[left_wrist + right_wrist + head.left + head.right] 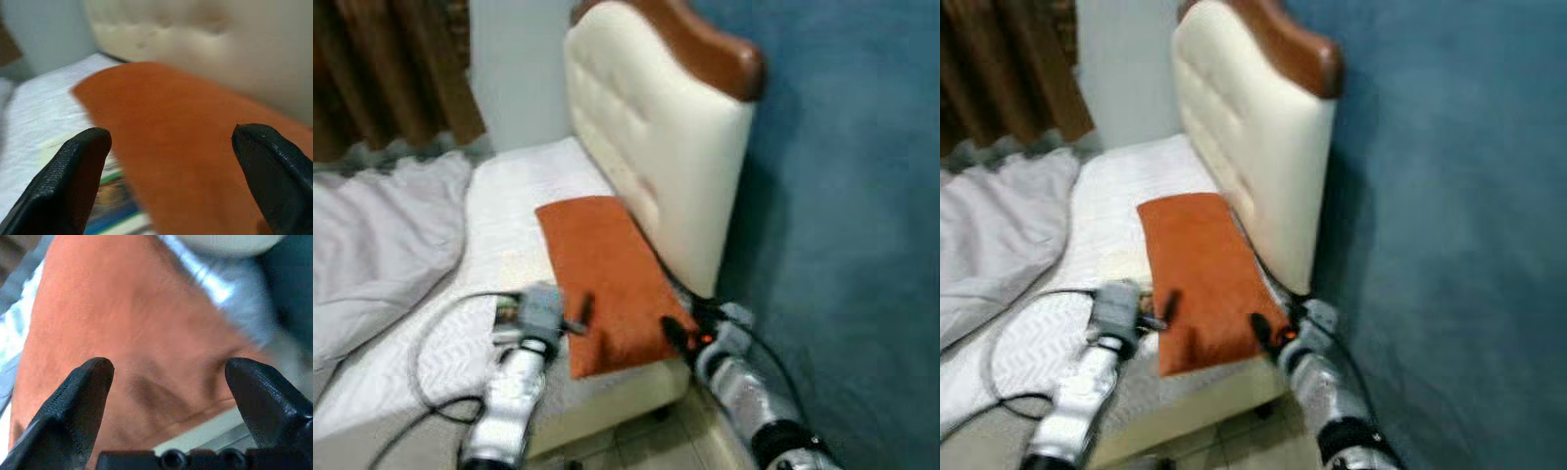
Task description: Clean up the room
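Observation:
An orange pillow (pixel 607 269) lies flat on the white bed (pixel 514 191), its long side against the cream headboard (pixel 656 127). My left gripper (pixel 579 318) hovers at the pillow's near left edge, open, with the orange cloth (pixel 181 137) between and beyond its fingers (pixel 78 171). My right gripper (pixel 688 325) is at the pillow's near right corner, also open, looking down on the orange fabric (pixel 122 318) with nothing held. A small colourful book or leaflet (pixel 507 313) lies on the sheet just left of the left gripper.
A crumpled grey duvet (pixel 372 245) covers the bed's left part. A black cable (pixel 421 362) loops over the near mattress. A blue wall (pixel 852 196) runs along the right, brown curtains (pixel 391 69) hang behind, and tiled floor (pixel 646 441) shows at the bed's foot.

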`<state>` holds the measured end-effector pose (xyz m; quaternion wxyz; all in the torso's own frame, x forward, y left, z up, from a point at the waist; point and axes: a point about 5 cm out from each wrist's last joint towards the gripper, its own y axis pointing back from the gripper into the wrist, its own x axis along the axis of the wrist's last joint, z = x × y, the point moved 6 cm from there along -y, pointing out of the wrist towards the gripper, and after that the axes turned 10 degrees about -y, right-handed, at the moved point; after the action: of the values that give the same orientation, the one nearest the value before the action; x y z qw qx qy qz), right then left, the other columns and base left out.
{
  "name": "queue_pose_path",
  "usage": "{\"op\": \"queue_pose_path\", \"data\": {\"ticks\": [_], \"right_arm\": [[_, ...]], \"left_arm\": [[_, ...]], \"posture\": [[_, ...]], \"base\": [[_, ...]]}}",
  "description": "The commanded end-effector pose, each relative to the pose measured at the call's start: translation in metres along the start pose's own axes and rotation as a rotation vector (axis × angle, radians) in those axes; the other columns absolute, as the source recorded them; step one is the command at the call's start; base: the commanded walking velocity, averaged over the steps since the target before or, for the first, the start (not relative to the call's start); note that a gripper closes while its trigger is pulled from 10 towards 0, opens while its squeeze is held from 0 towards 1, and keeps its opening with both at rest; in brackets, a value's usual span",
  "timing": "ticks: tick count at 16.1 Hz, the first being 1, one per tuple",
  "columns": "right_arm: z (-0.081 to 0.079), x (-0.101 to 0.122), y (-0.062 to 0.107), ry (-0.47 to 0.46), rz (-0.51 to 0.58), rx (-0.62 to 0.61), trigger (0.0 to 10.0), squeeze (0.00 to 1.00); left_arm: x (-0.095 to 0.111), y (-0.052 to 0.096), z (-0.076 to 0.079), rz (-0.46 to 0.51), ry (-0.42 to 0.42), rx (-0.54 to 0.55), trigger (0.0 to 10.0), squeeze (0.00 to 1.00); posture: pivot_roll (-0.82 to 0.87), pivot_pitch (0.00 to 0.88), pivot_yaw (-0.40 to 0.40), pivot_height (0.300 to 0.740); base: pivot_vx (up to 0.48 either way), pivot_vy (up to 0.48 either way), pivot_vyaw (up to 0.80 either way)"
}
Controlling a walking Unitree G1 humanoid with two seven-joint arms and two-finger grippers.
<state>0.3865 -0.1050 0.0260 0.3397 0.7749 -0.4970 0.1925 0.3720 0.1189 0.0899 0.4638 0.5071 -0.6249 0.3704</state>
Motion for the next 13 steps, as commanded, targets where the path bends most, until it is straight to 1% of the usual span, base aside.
{"op": "queue_pose_path", "data": {"ticks": [1, 2, 3, 4, 5, 6, 7, 8, 9, 10, 11, 12, 13], "right_arm": [[-0.02, 0.009, -0.005, 0.019, 0.036, 0.05, 10.0, 0.0], [-0.024, 0.017, -0.004, 0.042, 0.072, 0.06, 10.0, 0.0], [-0.027, 0.035, 0.001, 0.113, 0.161, 0.071, 10.0, 0.0], [-0.025, 0.046, 0.011, 0.168, 0.219, 0.073, 10.0, 0.0], [-0.022, 0.05, 0.023, 0.213, 0.253, 0.076, 10.0, 0.0], [-0.015, 0.041, 0.04, 0.226, 0.231, 0.093, 10.0, 0.0], [-0.011, 0.029, 0.046, 0.223, 0.177, 0.106, 10.0, 0.0], [0.001, 0.007, 0.05, 0.216, 0.074, 0.107, 10.0, 0.0], [0.005, -0.001, 0.051, 0.21, 0.034, 0.11, 10.0, 0.0], [0.026, -0.017, 0.052, 0.206, -0.019, 0.071, 10.0, 0.0], [0.042, -0.028, 0.052, 0.208, -0.062, 0.04, 10.0, 0.0], [0.046, -0.032, 0.051, 0.208, -0.079, 0.027, 10.0, 0.0], [0.048, -0.046, 0.05, 0.189, -0.151, 0.029, 10.0, 0.0]], "left_arm": [[-0.001, 0.002, -0.012, -0.007, -0.027, 0.027, 10.0, 0.0], [-0.001, 0.002, -0.012, -0.006, -0.031, 0.028, 10.0, 0.0], [0.0, 0.003, -0.012, -0.003, -0.033, 0.03, 10.0, 0.0], [0.0, 0.003, -0.011, -0.002, -0.031, 0.031, 10.0, 0.0], [-0.001, 0.004, -0.011, -0.002, -0.031, 0.033, 10.0, 0.0], [-0.001, 0.005, -0.011, -0.003, -0.033, 0.033, 10.0, 0.0], [-0.001, 0.006, -0.011, -0.003, -0.035, 0.033, 10.0, 0.0], [0.0, 0.006, -0.011, 0.008, -0.043, 0.031, 10.0, 0.0], [0.001, 0.006, -0.012, 0.014, -0.046, 0.03, 10.0, 0.0], [0.003, 0.006, -0.016, 0.029, -0.039, 0.05, 10.0, 0.0], [0.007, 0.006, -0.021, 0.052, -0.043, 0.07, 10.0, 0.0], [0.009, 0.007, -0.024, 0.059, -0.022, 0.087, 10.0, 0.0], [0.009, 0.012, -0.027, 0.052, 0.064, 0.118, 10.0, 0.0]], "posture": [[0.0, 0.0, -0.006, 0.605], [0.0, 0.0, -0.006, 0.605], [0.0, 0.0, -0.01, 0.605], [0.0, 0.0, -0.01, 0.605], [-0.01, 0.0, -0.012, 0.605], [-0.02, 0.0, -0.014, 0.605], [-0.02, 0.0, -0.015, 0.605], [-0.02, 0.0, -0.015, 0.605], [-0.02, 0.0, -0.015, 0.605], [-0.03, 0.0, -0.011, 0.605], [-0.02, 0.0, -0.008, 0.605], [-0.02, 0.0, -0.007, 0.605], [0.0, 0.052, -0.001, 0.605]], "base": [[0.0, 0.0, 0.0], [0.0, 0.0, 0.0], [0.0, 0.0, 0.0], [0.0, 0.0, 0.0], [0.0, 0.0, 0.0], [0.0, 0.0, 0.0], [0.0, 0.0, 0.0], [0.0, 0.0, 0.0], [0.0, 0.0, 0.0], [0.0, 0.0, 0.0], [0.0, 0.0, 0.0], [0.0, 0.0, 0.0], [0.0, 0.0, 0.0]]}}
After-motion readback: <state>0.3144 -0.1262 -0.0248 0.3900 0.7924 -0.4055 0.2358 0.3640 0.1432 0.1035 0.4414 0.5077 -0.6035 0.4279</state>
